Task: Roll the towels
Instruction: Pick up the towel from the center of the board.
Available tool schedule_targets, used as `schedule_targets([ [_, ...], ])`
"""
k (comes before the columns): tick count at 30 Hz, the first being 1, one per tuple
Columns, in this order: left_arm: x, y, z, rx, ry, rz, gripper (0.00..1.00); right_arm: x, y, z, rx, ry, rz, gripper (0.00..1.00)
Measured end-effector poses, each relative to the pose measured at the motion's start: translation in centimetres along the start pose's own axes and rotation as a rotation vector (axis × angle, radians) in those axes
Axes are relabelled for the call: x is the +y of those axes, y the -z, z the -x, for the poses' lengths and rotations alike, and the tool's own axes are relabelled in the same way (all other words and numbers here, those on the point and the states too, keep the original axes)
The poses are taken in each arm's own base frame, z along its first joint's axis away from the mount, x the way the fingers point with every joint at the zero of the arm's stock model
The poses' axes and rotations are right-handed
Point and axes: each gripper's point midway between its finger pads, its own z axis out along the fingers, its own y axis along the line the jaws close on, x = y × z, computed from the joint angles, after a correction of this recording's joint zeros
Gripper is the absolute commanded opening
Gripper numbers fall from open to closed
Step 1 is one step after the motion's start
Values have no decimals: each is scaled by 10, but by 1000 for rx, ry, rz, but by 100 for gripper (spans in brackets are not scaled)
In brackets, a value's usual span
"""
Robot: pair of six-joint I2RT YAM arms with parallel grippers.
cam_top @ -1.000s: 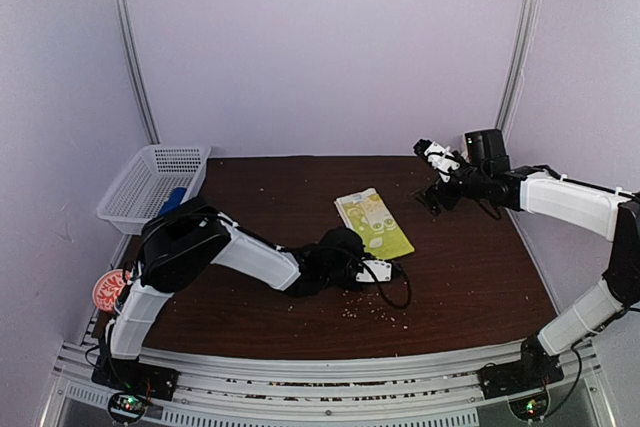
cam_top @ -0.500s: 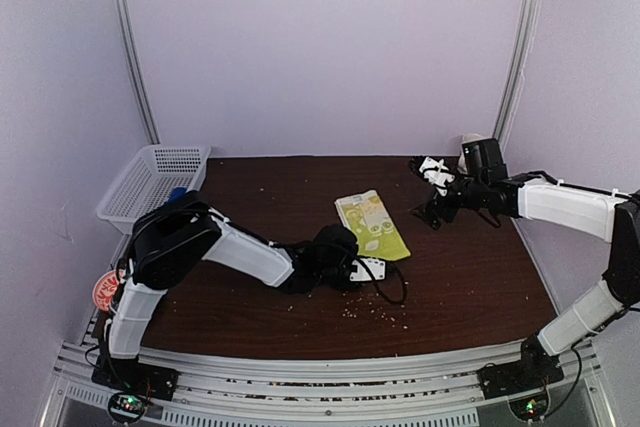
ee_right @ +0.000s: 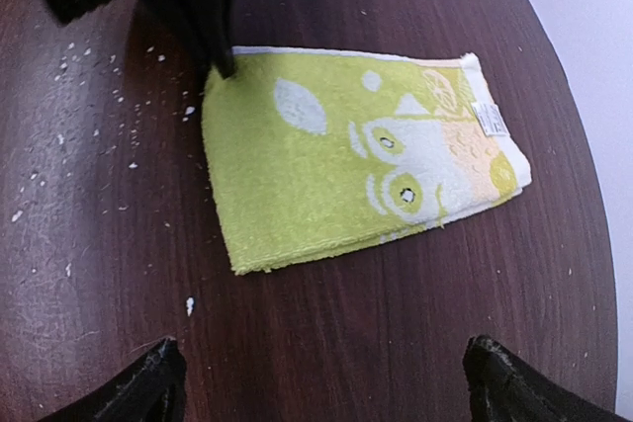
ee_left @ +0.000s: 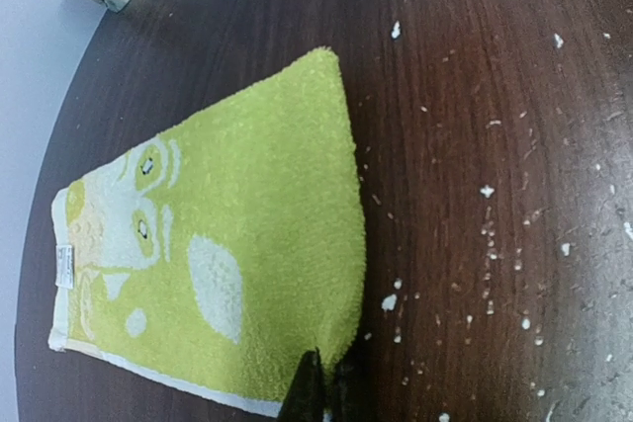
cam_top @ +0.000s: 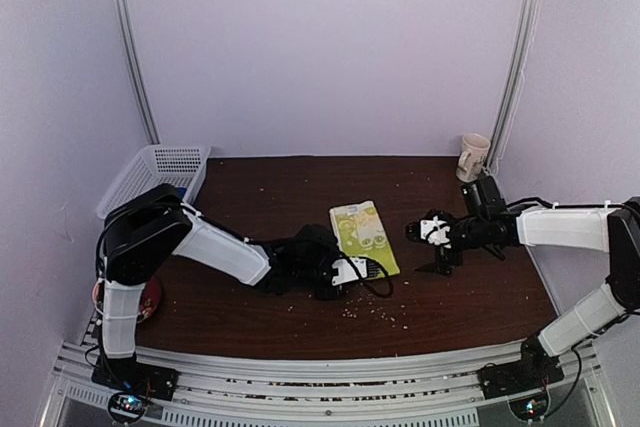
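Item 1: yellow-green towel (cam_top: 364,237), pale white pattern. It lies flat and folded on the brown bench (cam_top: 480,307), near the middle, with a small label at its far end.

Item 2: left hand (cam_top: 362,269). Its fingers are pressed together on the towel's near corner, as the left wrist view shows; the arm is stretched low across the bench.

Item 3: right hand (cam_top: 428,247). Its fingers stand wide apart and hold nothing. It sits low, just right of the towel and apart from it, facing the cloth.

Item 4: white mug (cam_top: 473,157), upright at the far right corner of the bench.

Item 5: white mesh basket (cam_top: 150,177), at the far left corner.

Item 6: pale crumbs, scattered over the bench around the towel.
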Motion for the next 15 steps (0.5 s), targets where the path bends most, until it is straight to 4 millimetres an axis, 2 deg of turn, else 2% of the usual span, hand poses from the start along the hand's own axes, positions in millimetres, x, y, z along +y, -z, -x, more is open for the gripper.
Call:
schedule_targets([
  [7,-7,6,-1,-34,110,-52,0,28,-3,-5,-38,164,78,94],
  [15,-13,11,0,-79,243,-120,0,40,-8,-2,-98,240,111,89],
])
